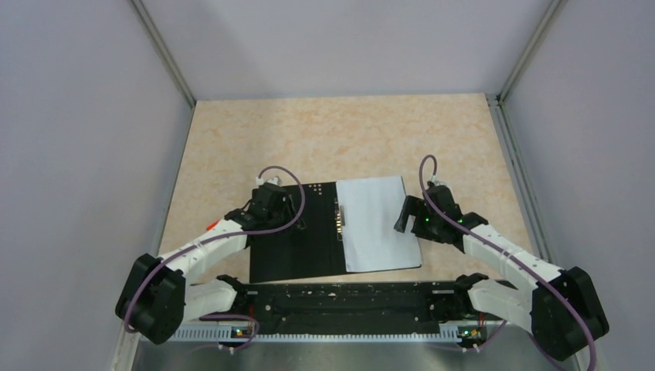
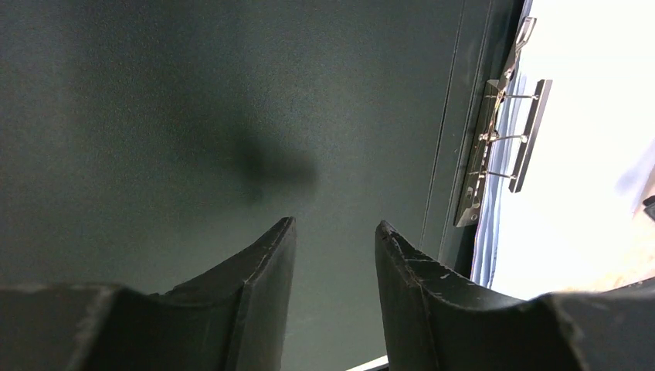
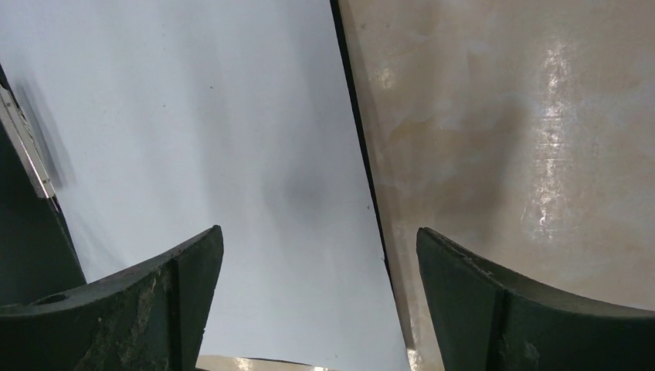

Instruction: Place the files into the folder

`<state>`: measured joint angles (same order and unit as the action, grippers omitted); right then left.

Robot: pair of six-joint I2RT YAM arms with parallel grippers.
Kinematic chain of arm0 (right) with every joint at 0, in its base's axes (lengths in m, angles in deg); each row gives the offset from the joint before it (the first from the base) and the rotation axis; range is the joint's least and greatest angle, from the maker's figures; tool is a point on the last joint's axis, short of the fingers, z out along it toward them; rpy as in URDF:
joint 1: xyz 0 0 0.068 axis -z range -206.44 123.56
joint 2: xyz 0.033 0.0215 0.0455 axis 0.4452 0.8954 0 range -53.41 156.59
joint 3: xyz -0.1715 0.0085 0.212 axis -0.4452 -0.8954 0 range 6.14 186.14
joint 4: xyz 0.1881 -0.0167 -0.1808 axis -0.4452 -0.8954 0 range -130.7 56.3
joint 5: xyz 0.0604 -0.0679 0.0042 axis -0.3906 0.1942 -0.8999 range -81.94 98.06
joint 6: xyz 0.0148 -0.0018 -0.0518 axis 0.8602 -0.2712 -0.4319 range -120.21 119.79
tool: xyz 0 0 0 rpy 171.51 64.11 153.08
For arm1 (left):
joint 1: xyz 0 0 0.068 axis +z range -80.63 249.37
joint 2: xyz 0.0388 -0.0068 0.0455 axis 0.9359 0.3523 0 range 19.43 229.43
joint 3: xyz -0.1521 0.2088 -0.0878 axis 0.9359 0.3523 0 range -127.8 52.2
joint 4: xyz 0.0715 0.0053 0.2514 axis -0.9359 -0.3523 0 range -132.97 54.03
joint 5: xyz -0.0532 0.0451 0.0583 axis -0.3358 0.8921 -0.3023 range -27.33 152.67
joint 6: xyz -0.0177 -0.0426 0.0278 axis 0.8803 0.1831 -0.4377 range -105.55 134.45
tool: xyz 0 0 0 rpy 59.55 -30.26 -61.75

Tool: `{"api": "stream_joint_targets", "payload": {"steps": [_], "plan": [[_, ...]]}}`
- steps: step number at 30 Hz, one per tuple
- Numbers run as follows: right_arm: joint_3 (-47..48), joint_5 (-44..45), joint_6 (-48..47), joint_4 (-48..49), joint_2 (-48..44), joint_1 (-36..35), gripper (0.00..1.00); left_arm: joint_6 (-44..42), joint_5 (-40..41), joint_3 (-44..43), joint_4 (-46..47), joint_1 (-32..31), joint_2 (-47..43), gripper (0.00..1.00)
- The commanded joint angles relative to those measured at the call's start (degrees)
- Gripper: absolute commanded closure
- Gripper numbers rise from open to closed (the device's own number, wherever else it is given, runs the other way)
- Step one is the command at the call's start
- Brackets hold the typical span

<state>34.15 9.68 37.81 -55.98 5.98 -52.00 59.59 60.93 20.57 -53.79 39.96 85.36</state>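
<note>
Your right gripper [image 3: 317, 232] hangs with its jaws spread wide and empty over the right edge of the files [image 3: 193, 116]. One finger is above the paper, the other above the table [image 3: 502, 116]. Your left gripper [image 2: 334, 224] is only partly apart, holding nothing, above the black left face of the open folder [image 2: 154, 116]; the files lie on its right face, just beside the clip [image 2: 502, 147].

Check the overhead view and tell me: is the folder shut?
No: the folder lies spread open, its black inner face up on the left half and the white files lying flat on the right half.
</note>
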Motion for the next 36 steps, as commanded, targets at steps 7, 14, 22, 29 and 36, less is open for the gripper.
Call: {"api": "stream_joint_targets", "payload": {"steps": [7, 14, 22, 29, 36], "plan": [[-1.55, -2.42, -0.59, 4.33, 0.99, 0.32, 0.06, 1.34, 0.84, 1.13, 3.1, -0.29, -0.43, 0.53], [-1.16, -4.17, -0.59, 4.53, 1.43, 0.25, 0.07, 1.75, 0.81, 1.58, 3.36, -0.33, -0.19, 0.53], [-1.16, -4.3, -0.06, 4.71, 1.73, -0.81, 0.07, 1.79, 0.68, 1.49, 3.49, -0.38, 0.12, 0.53], [-1.22, -3.12, 0.92, 4.66, 2.13, -2.73, 0.07, 1.87, 0.57, 1.4, 3.74, -0.36, 0.63, 0.53], [-0.92, -1.99, 1.54, 4.38, 2.84, -4.41, 0.08, 1.97, 0.38, 1.43, 3.89, -0.39, 0.91, 0.53]]}}
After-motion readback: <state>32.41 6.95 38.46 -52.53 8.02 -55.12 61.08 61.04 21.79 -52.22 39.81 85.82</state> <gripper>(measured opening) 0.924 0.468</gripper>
